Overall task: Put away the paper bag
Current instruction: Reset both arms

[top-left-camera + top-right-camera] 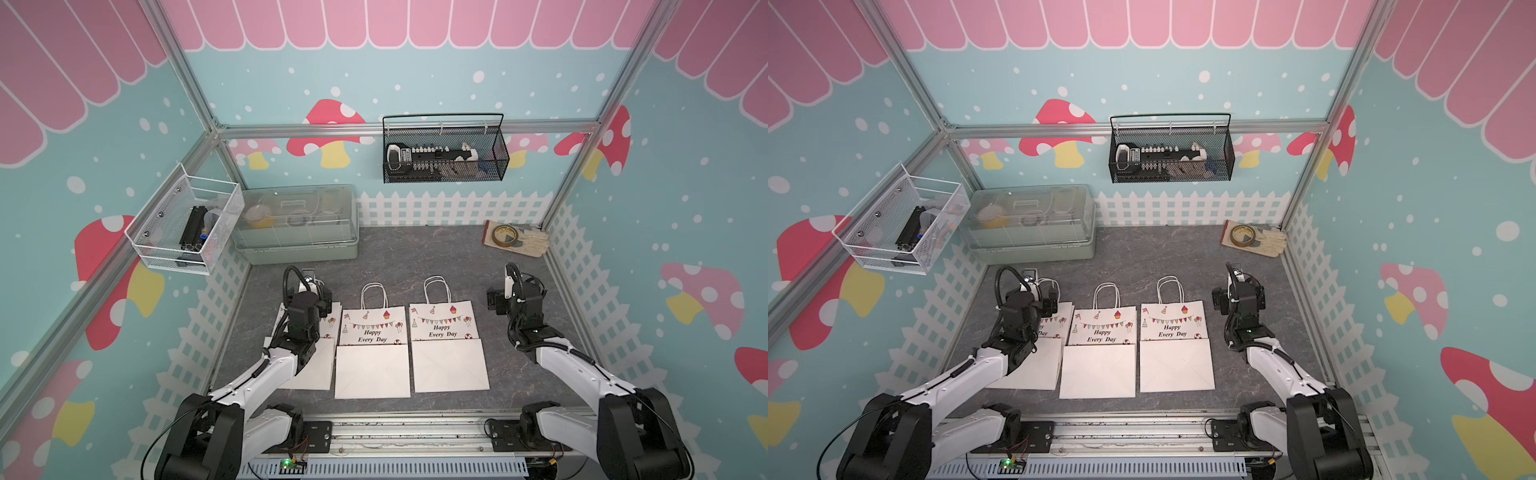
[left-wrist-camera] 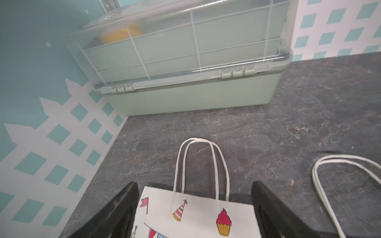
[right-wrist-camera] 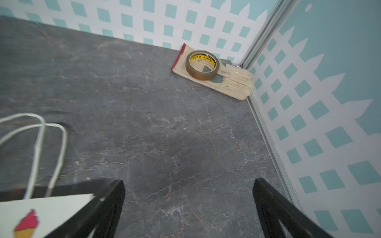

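Note:
Three flat white paper bags with party prints lie in a row on the dark table. The left bag (image 1: 322,368) lies partly under my left arm, the middle bag (image 1: 372,357) and the right bag (image 1: 449,349) lie uncovered. My left gripper (image 2: 194,185) is open over the left bag's top edge (image 2: 195,210), a black finger on each side and the rope handles (image 2: 201,164) stretched out ahead; a second paper layer shows beneath that edge. My right gripper (image 3: 188,183) is open over bare table, just right of the right bag's corner (image 3: 41,214).
A green storage box with a clear lid (image 1: 297,226) stands at the back left. A white mesh basket (image 1: 187,224) hangs on the left wall, a black mesh basket (image 1: 444,149) on the back wall. A glove (image 1: 528,243) with a tape roll (image 1: 504,235) lies back right.

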`<state>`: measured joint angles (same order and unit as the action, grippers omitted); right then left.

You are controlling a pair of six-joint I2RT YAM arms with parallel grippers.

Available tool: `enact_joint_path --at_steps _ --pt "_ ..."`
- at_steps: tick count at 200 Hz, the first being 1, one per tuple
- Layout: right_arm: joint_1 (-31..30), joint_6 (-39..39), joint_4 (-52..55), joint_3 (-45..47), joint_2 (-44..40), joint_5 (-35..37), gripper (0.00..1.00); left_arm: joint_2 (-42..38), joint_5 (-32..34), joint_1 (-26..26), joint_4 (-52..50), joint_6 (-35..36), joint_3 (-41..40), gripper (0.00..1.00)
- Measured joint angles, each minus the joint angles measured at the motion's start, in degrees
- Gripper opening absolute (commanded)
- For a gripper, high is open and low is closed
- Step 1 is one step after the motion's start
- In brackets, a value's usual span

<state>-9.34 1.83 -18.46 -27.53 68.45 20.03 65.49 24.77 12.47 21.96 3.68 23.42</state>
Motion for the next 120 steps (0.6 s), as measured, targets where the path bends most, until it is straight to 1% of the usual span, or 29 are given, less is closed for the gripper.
enact_joint_path --at_steps 10,29,40,50,70,80,87,95,106,120 --pt "0.48 -0.74 -4.42 2.56 3.21 1.46 0.99 1.36 -2.45 -2.14 4.2 -0.09 -1.22 0.87" --pt "1.51 -0.74 -12.61 6.62 7.85 2.6 0.99 6.36 -6.75 -7.41 14.51 -2.08 -2.67 0.88" --pt "1.66 -0.74 -17.42 8.48 9.64 3.13 0.99 7.34 -9.44 -9.66 16.33 -3.15 -3.06 0.89" --pt "1.7 -0.74 -22.05 9.7 11.32 3.67 0.99 7.41 -11.67 -10.62 18.05 -3.52 -3.3 0.89" --pt "1.81 -0.74 -32.17 11.82 15.74 4.85 0.99 6.51 -15.17 -10.03 19.76 -3.65 -3.43 0.93" --pt "1.86 -0.72 -35.06 12.7 16.85 5.09 0.99 5.81 -15.56 -8.63 20.02 -2.99 -3.74 0.94" --pt "1.86 -0.72 -36.79 13.18 17.33 5.29 0.99 5.7 -15.41 -7.32 20.28 -2.56 -3.91 0.98" --pt "1.86 -0.72 -38.49 13.38 17.81 5.55 0.99 6.23 -15.34 -5.88 20.74 -2.1 -3.93 0.98" --pt "1.9 -0.72 -40.72 13.38 18.56 5.84 0.99 9.05 -14.97 -4.35 22.97 -1.6 -3.96 0.99" --pt "1.92 -0.72 -42.27 13.38 18.91 5.9 0.99 14.38 -13.64 -4.13 27.32 -1.51 -4.5 0.98"
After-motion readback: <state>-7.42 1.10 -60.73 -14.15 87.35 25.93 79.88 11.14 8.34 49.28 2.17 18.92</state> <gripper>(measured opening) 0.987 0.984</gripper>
